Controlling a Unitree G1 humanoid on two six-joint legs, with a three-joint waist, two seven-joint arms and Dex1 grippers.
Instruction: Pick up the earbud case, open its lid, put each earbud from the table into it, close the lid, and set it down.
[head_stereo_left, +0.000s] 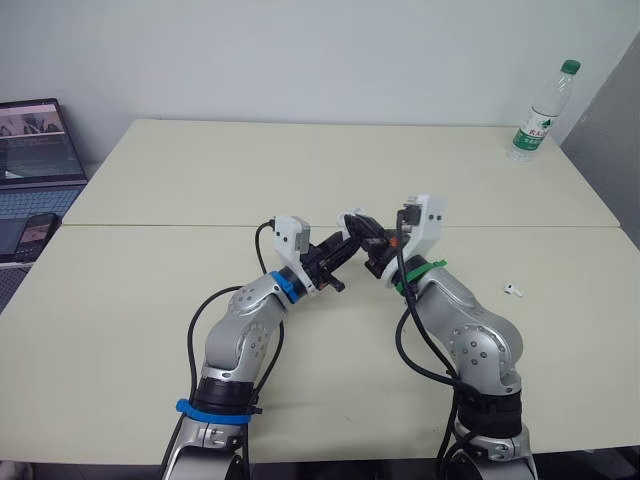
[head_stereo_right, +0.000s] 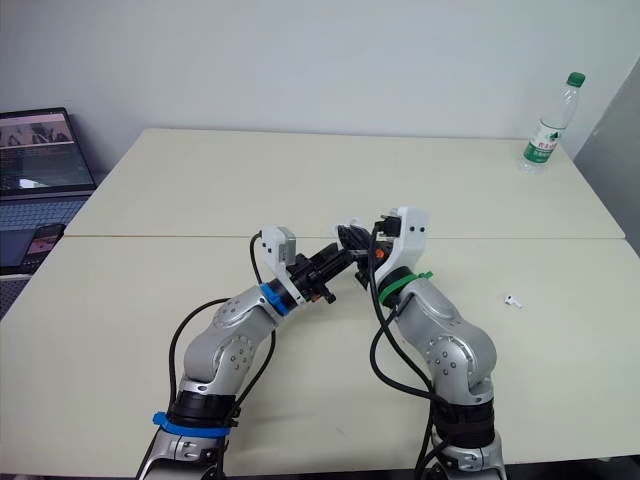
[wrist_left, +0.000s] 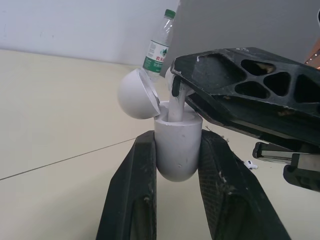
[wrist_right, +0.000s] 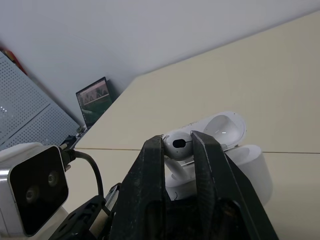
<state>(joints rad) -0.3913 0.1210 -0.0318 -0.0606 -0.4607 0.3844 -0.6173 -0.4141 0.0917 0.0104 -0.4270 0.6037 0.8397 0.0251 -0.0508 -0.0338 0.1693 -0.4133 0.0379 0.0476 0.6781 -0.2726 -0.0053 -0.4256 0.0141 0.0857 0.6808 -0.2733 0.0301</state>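
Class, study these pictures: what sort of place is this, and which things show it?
Probably an office or lab room: plain pale tables pushed together, an open laptop beside them, and a water bottle at the far corner.

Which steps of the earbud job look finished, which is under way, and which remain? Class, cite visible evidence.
Done: the earbud case is off the table in the left end effector, its lid open. In hand: the right end effector holds one earbud, stem entering the case. Left: seat it, fetch the second earbud lying on the table, close the lid, set down.
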